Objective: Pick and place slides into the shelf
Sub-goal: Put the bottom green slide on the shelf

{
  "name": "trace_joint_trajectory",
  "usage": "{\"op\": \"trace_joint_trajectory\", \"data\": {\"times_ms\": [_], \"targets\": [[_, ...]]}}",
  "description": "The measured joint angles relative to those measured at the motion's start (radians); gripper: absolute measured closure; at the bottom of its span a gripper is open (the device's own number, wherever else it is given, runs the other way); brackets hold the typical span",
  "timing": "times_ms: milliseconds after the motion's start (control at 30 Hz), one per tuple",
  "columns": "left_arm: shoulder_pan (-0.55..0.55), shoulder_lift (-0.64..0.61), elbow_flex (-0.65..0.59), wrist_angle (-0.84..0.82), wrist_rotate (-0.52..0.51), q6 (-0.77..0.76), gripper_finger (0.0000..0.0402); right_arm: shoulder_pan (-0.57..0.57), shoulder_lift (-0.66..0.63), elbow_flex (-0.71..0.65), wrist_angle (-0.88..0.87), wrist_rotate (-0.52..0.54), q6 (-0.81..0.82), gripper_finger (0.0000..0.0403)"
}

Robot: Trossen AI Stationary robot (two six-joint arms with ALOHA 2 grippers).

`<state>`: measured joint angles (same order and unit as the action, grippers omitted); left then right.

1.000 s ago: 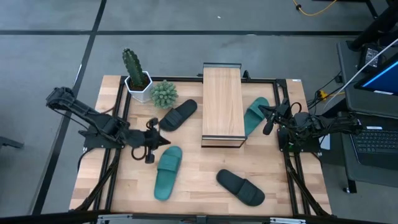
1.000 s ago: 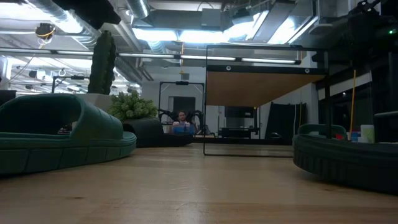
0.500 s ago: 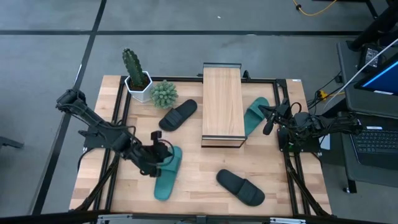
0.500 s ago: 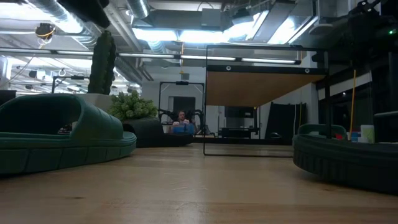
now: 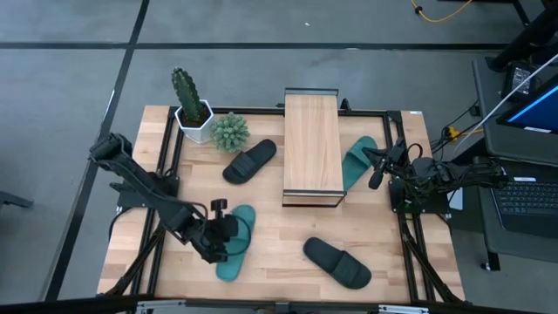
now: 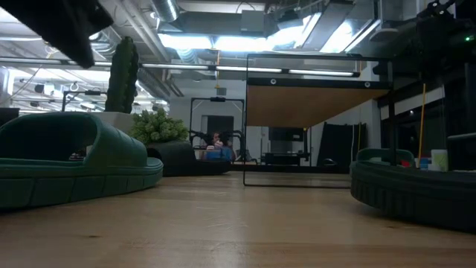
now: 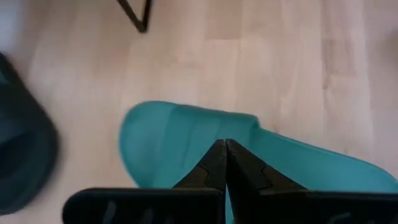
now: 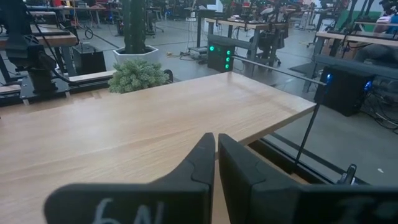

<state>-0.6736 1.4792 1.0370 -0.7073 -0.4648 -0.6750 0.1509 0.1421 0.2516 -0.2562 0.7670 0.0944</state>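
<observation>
The left gripper (image 5: 228, 237) hangs over a teal-green slide (image 5: 234, 242), its two dark fingers (image 7: 214, 167) pressed together with no gap, holding nothing. Right beneath their tips lies the slide's wide smooth strap (image 7: 186, 134), with the open footbed running away past them. A black slide (image 5: 337, 262) lies off to the side of those fingers on the tabletop (image 5: 279, 235), another black slide (image 5: 249, 161) beyond them near a small spiky plant (image 5: 229, 131). The shelf (image 5: 312, 144), pale plank on thin black frame, stands mid-table. The right gripper (image 5: 377, 167) waits beside it, fingers (image 8: 202, 163) nearly touching and empty, the second teal slide (image 5: 358, 162) just below them.
</observation>
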Motion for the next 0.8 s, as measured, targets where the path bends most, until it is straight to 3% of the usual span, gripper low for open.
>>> {"op": "trace_joint_trajectory", "data": {"times_ms": [567,800], "targets": [[0.007,0.003,0.0,-0.056,0.011,0.006,0.0402,0.0,0.0,0.0,0.001,0.0,0.045,0.0379],[0.001,0.003,0.0,-0.073,0.012,0.1,0.0402,0.0,0.0,0.0,0.002,0.0,0.107,0.0379]]}}
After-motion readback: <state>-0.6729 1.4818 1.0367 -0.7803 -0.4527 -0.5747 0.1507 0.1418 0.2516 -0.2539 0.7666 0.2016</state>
